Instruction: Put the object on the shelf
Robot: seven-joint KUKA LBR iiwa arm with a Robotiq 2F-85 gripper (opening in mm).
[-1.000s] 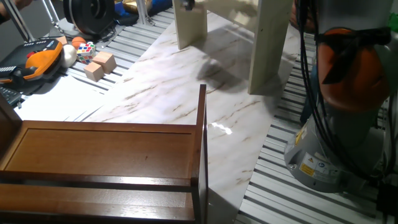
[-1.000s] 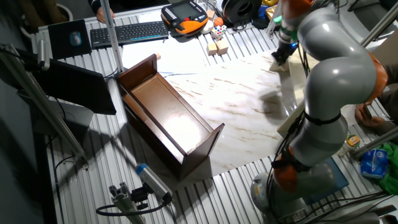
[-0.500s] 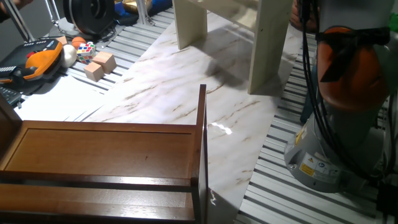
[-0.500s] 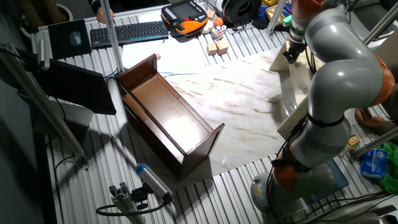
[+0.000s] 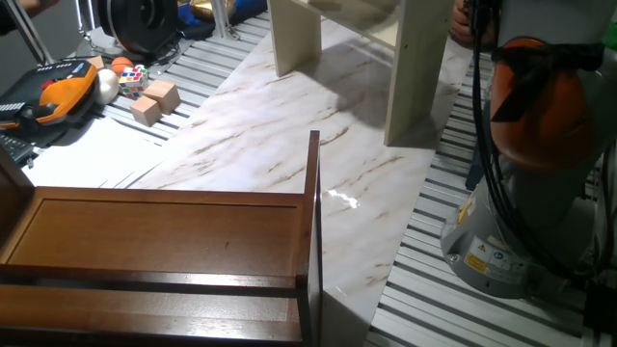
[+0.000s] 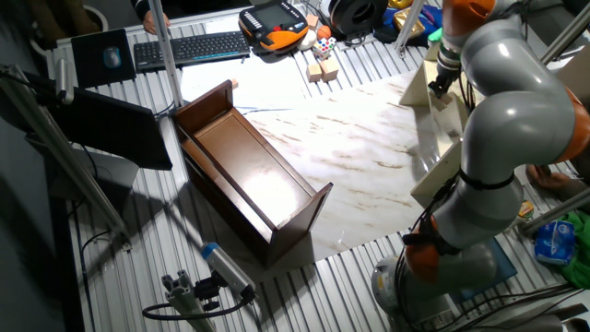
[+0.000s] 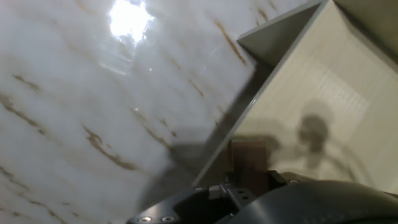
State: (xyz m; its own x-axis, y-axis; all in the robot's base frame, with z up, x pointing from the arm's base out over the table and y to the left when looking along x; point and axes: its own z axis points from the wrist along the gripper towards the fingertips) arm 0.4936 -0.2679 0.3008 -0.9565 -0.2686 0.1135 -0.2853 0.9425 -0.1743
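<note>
Gripper (image 6: 441, 85) above cream shelf (image 5: 415, 87), tan wooden slab (image 7: 249, 163) pinched between its fingers, over marble tabletop (image 5: 260, 145).

We see the thin tan slab (image 7: 249, 163) held in the gripper just above the cream shelf (image 7: 323, 93), right by its edge.

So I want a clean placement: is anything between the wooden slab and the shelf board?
Nothing visible does. In the hand view the slab sits just over the cream board of the shelf, which shows only shadows there.
</note>
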